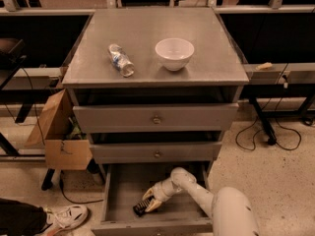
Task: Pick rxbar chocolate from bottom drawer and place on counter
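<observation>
Rxbar chocolate lies flat on the floor of the bottom drawer, left of the middle and near the front edge. The drawer is pulled open beneath the two shut ones. The gripper is down inside the drawer at the bar's right end, its two pale fingers on either side of that end. Whether they touch the wrapper I cannot tell. The step in hand looks like the grasp. The bar is thin and flat, so the fingers should stay low to the drawer floor, straddle the narrow width squarely, and hold gently so the slick wrapper is not pushed toward the front wall. The lift should then go straight up and outward, clear of the middle drawer's front above. On the counter a white bowl and a metal can sit toward the front edge.
</observation>
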`<state>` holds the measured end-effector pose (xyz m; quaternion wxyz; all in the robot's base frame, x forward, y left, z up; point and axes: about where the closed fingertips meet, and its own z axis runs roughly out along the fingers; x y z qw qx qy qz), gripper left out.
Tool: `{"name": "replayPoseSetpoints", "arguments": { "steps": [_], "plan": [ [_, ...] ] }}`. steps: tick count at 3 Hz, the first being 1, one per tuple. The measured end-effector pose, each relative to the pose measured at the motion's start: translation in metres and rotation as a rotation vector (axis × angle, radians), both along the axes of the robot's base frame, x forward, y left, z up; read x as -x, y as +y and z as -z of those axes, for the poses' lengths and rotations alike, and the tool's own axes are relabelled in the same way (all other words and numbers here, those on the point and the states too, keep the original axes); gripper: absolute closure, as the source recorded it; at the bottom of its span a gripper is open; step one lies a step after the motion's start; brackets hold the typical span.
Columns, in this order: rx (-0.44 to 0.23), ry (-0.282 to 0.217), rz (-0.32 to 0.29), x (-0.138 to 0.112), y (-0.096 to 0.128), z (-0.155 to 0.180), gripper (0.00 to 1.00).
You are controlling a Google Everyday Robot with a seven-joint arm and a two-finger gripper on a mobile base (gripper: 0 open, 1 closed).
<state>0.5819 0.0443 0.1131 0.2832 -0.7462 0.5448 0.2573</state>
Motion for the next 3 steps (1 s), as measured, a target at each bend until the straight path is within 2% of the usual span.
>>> {"name": "replayPoseSetpoints", "arguments": {
  "steps": [1,2,3],
  "plan": [
    [-0.01,0.002,0.003,-0.001,-0.002,0.0,1.0],
    [-0.044,-0.025,0.032,-0.005,-0.01,-0.019,1.0],
    [-0.055,-0.073,0.092,-0.012,-0.028,-0.053,1.0]
  ]
}}
